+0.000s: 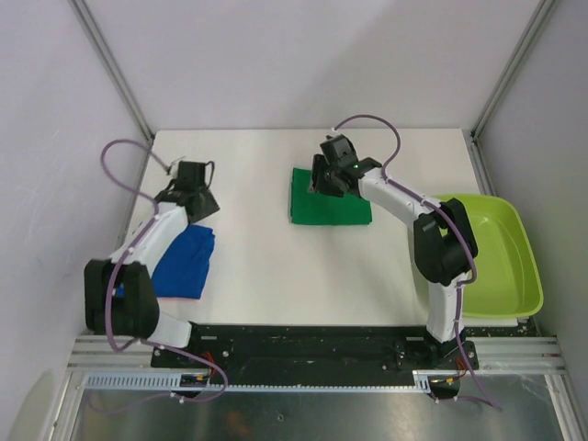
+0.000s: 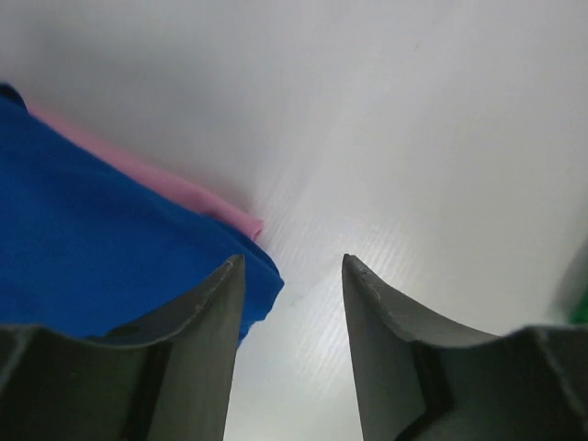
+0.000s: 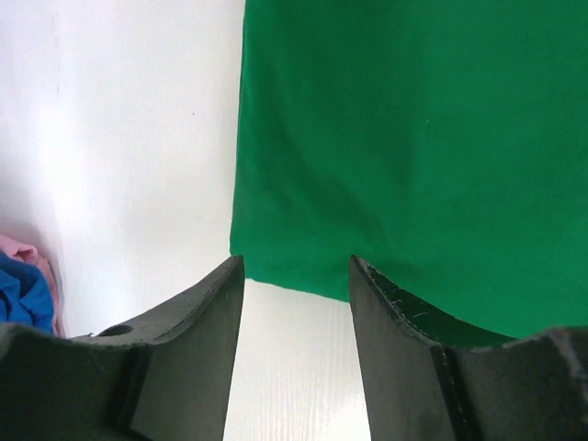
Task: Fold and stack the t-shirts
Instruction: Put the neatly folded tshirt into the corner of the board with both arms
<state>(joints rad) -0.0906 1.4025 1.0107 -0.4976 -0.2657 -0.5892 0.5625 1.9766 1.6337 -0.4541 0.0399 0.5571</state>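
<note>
Nothing legible is showing in any of the three views: no text, label, brand, number or sign. The dark green t-shirt (image 1: 335,209) and the royal blue t-shirt (image 1: 188,262) are presenting plain cloth only, and the lime-green tub (image 1: 501,257) is presenting plain, unmarked plastic.

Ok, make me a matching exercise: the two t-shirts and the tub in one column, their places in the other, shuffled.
1. dark green t-shirt
2. blue t-shirt
3. lime-green tub

A. at the right edge of the table, beside the right arm
B. left side, beside the left arm
C. mid-table, below the right gripper

Pairs: 1-C, 2-B, 3-A
</note>
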